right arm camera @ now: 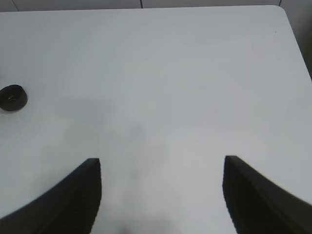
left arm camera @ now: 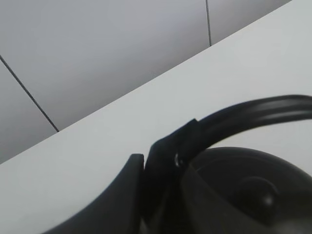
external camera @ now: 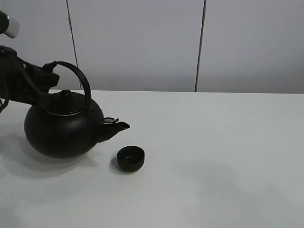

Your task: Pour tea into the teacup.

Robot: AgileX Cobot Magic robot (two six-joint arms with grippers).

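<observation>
teacup (external camera: 131,158) is nearest the high cam: small black handleless bowl, upright on the white table (external camera: 213,156), just below and beside the kettle (external camera: 64,128) spout (external camera: 116,127), not touching it. no tea stream visible, and the cup's inside is too dark to say if there's any in it. i'd guess it's light, rigid, chippable and quick to slide on that smooth top, so keep the spout off it; if it needs moving, pinch across the rim. the kettle looks heavy and stiff; the arched handle (external camera: 78,78) is the only sane hold. left gripper (external camera: 51,71) is clamped on the handle's rear end, so expect swing when tilting. right gripper (right arm camera: 163,195) has jaws spread and nothing held, over bare table well away from the cup.
</observation>
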